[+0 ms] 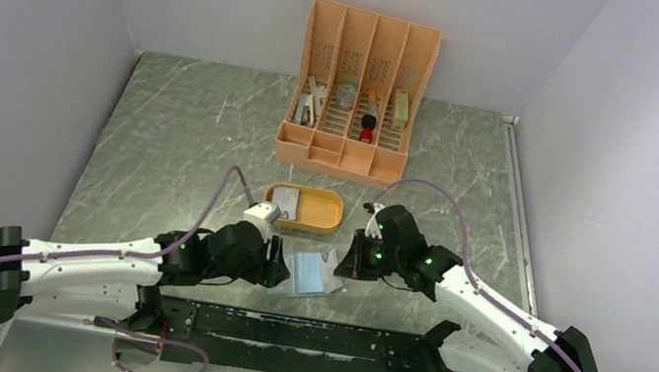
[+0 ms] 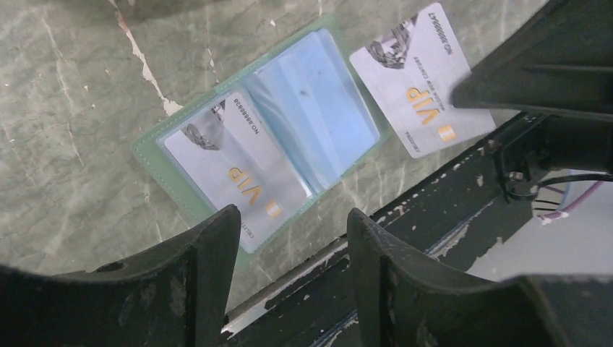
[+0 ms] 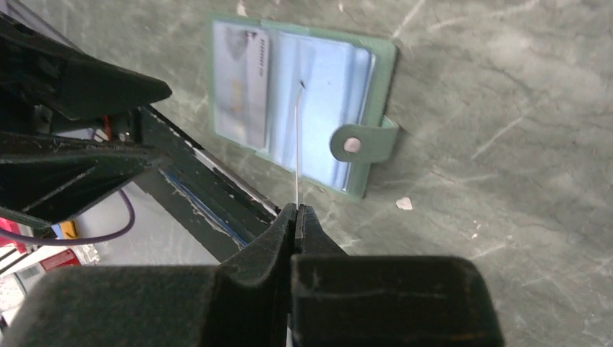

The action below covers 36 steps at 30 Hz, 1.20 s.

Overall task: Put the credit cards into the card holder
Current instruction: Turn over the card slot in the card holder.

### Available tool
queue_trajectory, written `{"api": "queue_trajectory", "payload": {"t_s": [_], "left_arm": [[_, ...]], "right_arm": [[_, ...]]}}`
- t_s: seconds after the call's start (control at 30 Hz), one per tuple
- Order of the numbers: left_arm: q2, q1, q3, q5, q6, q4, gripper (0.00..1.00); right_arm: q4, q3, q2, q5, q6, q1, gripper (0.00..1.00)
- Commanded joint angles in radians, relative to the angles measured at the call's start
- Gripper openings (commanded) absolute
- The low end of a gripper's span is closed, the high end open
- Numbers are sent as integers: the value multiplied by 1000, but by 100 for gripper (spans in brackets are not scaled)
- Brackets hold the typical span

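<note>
The card holder [image 2: 325, 116] lies open on the table near the front edge, a grey-green wallet with clear pockets. One credit card [image 2: 231, 170] with orange VIP lettering sits in its left pocket, its near end poking out. My left gripper [image 2: 293, 217] is open just short of that end, nothing between its fingers. My right gripper [image 3: 296, 210] is shut on a second credit card [image 2: 423, 83], seen edge-on [image 3: 298, 144] above the card holder [image 3: 318, 87], beside its right side. Another card [image 1: 287, 201] lies in the orange tray.
The orange oval tray [image 1: 321, 213] sits just behind the holder. A tall orange slotted organizer [image 1: 358, 91] with small items stands at the back. The black base rail [image 1: 302, 334] runs along the table's front edge, right below the holder. The holder's snap tab [image 3: 361, 142] bends inward over its right pocket.
</note>
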Motion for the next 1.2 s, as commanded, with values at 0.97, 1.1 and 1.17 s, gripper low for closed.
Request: {"api": "queue_trajectory", "payload": {"t_s": [0.97,1.1,1.17], "left_arm": [[333,-9,151,31,-1,116,56],[372,-10,169,36,2,113,55],[391,-9,180,34,4,107,54]], "right_arm": [[205,-112,130,-108,95,64,0],[216,-109,142,-105,102,76,0],[217,-110,142,-102,103,78,0]]}}
